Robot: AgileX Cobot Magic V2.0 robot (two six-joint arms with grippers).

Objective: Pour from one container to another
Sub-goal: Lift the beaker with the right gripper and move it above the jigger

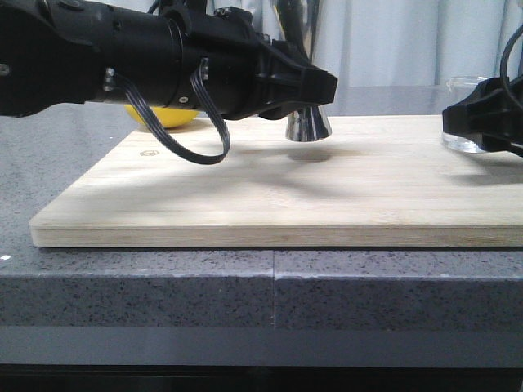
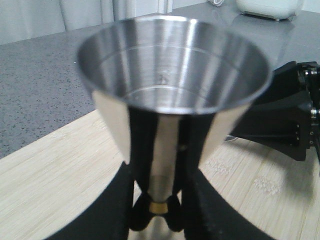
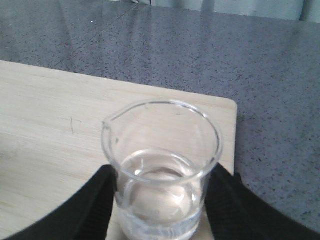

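We note a speckled grey stone counter [image 1: 139,282] with a thin seam running across its front face. On it lies a pale bamboo board [image 1: 270,192], light grain, rounded corner visible. Behind, pale curtains [image 1: 392,41] hang in soft vertical folds, daylight coming through them. We see a yellow rounded object [image 1: 167,119] at the board's far edge, partly hidden. A white appliance [image 2: 270,7] sits far back on the counter.
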